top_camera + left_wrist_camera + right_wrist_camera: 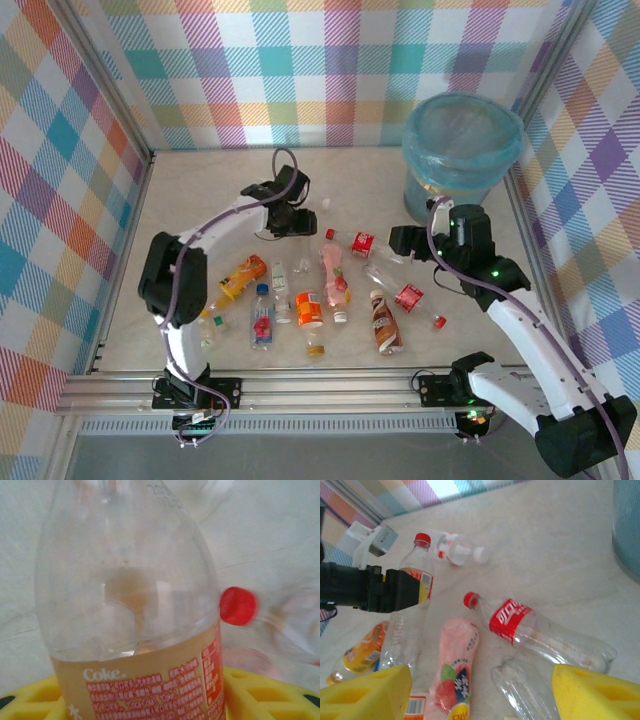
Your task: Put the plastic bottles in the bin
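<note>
At the left of the table [200, 180] we see an orange bottle [243, 277] lying on its side. Just right of it lies a clear blue-capped bottle [262, 318], also flat.

Behind these, the left gripper [290, 228] is clamped on a clear Coke bottle [130, 605]. In the left wrist view its yellow fingers [272, 695] sit against both sides of the tan label. In the right wrist view that bottle is held nearly level, with its red cap pointing to the back. We cannot tell whether its base touches the table.

Just beside it to the right lies a clear red-labelled bottle [360, 242], its red cap pointing towards the held one. Nearer to us is a pink bottle [335, 275] on its side, with an orange-labelled bottle [310, 310] close on its left. Further right, a brown bottle [385, 322] lies on its side at the near edge of the group.

The right gripper [482, 685] hangs above the table with its yellow fingers spread wide and nothing between them. Below it we see the pink bottle and a crumpled clear bottle [520, 690].

At the far right corner stands the bin [462, 150], round and grey-blue, with a light-blue liner [455, 112] folded over its rim. It is well apart from the Coke bottle. Every one of the plastic bottles we can see is outside it.
</note>
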Motion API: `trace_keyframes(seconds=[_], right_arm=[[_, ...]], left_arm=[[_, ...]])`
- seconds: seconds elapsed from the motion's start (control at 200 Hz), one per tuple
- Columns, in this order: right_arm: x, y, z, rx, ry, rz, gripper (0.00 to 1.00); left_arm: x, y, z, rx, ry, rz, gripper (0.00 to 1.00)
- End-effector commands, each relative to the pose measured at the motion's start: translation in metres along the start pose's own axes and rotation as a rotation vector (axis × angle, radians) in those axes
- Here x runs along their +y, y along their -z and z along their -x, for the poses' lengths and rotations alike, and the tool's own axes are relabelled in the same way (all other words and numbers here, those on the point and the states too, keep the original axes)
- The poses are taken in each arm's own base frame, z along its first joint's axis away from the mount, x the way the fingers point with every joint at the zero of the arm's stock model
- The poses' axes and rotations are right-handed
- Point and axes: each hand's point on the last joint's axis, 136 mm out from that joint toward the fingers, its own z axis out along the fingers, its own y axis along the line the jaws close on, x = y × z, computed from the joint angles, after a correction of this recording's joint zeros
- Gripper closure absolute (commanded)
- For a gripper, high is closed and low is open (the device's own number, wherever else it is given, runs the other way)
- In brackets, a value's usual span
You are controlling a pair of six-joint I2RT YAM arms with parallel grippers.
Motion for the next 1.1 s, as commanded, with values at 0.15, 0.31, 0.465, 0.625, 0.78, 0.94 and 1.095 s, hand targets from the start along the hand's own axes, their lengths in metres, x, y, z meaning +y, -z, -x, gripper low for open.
trace_keyframes(seconds=[0.15,0.31,0.465,0.625,0.78,0.94,1.095], right_arm=[[0.050,0.026,0.044,-0.059,0.044,0.164,0.30],[0.095,0.043,0.065,-0.080,0.093,0.367,0.32],[0.136,0.060,0.077,-0.074,0.134,0.553,0.36],[0.156,0.062,0.077,-0.044,0.166,0.621,0.37],[0.173,0.061,0.072,-0.013,0.181,0.664,0.38],[0.180,0.056,0.070,0.009,0.189,0.667,0.40],[0.182,0.054,0.069,0.018,0.188,0.660,0.43]], left_arm=[[-0.030,0.103,0.022,-0.226,-0.172,-0.134,0.46],[-0.068,0.164,0.014,-0.453,-0.453,-0.270,0.48],[-0.098,0.204,-0.015,-0.615,-0.694,-0.402,0.48],[-0.114,0.228,-0.035,-0.706,-0.771,-0.532,0.48],[-0.126,0.231,-0.057,-0.676,-0.855,-0.603,0.50],[-0.136,0.230,-0.075,-0.637,-0.926,-0.643,0.51],[-0.140,0.228,-0.081,-0.611,-0.938,-0.664,0.51]])
